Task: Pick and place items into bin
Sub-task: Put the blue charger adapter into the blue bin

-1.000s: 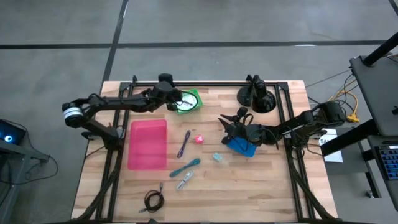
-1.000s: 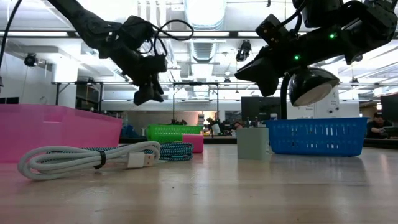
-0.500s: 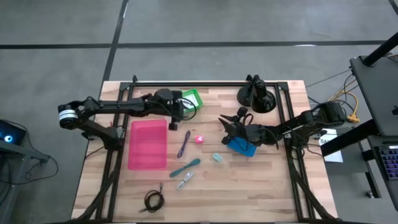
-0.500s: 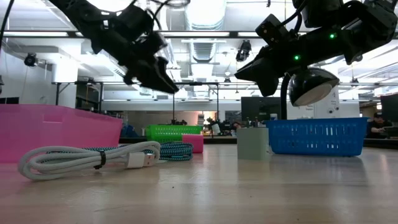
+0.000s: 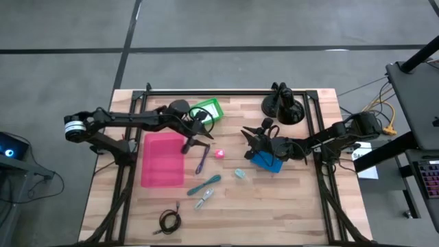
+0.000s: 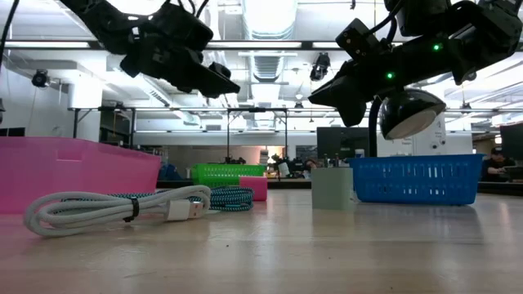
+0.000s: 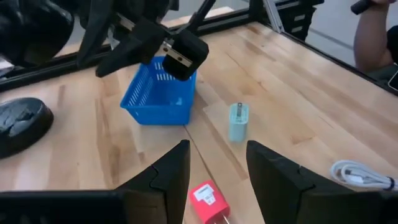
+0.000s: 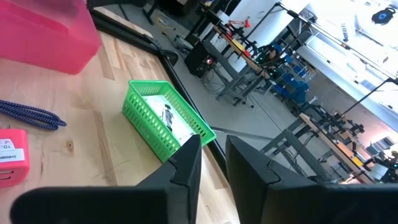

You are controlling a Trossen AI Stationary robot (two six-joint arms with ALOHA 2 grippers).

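My left gripper [image 5: 200, 139] [image 7: 217, 168] hangs open and empty above the table, between the green basket [image 5: 206, 110] and the pink-red piece [image 5: 219, 154] [image 7: 208, 202]. It points toward the table's right. My right gripper [image 5: 247, 134] [image 8: 213, 155] hovers beside the blue basket [image 5: 266, 161], its fingers a narrow gap apart with nothing between them. Lying flat on the table are the purple-blue cable [image 5: 203, 159], the teal cable [image 5: 204, 184], the pale blue bit [image 5: 240, 173] [image 7: 238, 121], the white cable [image 5: 203, 200] and the black coiled cable [image 5: 169, 221].
A pink bin [image 5: 163, 159] stands at the table's left, below my left arm. A black lamp base [image 5: 282, 108] sits at the far right. In the low view a white cable [image 6: 114, 208] lies near the camera. The table frame's black rails run along the edges.
My left gripper has come away from above the green basket toward the table's near edge and the pink-red piece. It has rolled and tipped from pointing down to pointing nearly level toward the right.
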